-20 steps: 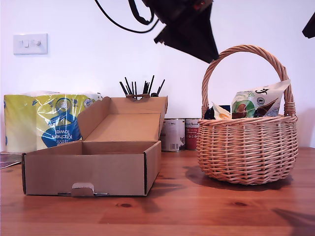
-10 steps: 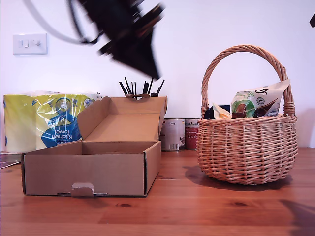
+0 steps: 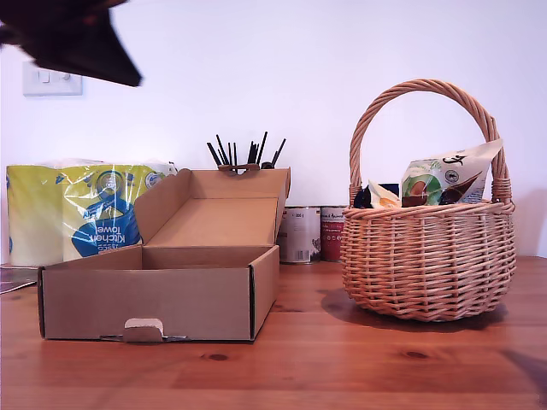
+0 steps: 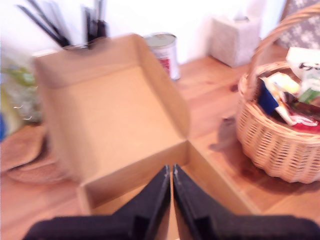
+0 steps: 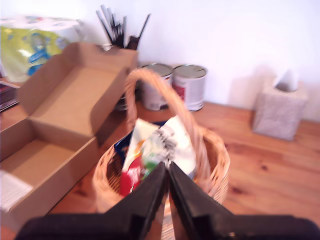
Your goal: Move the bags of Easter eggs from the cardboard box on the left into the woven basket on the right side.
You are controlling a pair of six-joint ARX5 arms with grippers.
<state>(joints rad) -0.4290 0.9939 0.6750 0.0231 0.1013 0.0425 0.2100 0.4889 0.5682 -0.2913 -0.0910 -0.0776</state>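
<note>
The cardboard box [image 3: 145, 299] stands open at the exterior view's left, lid flap up. Its floor [image 4: 110, 120] looks bare in the first wrist view. The woven basket [image 3: 427, 265] stands at the exterior view's right and holds the bags of Easter eggs [image 3: 444, 179], which poke above its rim. My first gripper [image 4: 172, 170] is shut and empty, high above the box. My second gripper [image 5: 167, 167] is shut and empty over the basket [image 5: 220, 160] and the bags [image 5: 155, 145]. A dark blurred arm [image 3: 77, 43] crosses the exterior view's top left corner.
Behind the box are a yellow-green kitchen towel pack [image 3: 77, 213] and a pot of dark sticks [image 3: 244, 154]. Two tins [image 3: 312, 232] stand between box and basket. A tissue box [image 5: 280, 107] sits beyond the basket. Bare wooden table [image 3: 342, 367] lies in front.
The dark arm swept from above the basket across to the exterior view's top left corner. Box, basket and bags have not moved.
</note>
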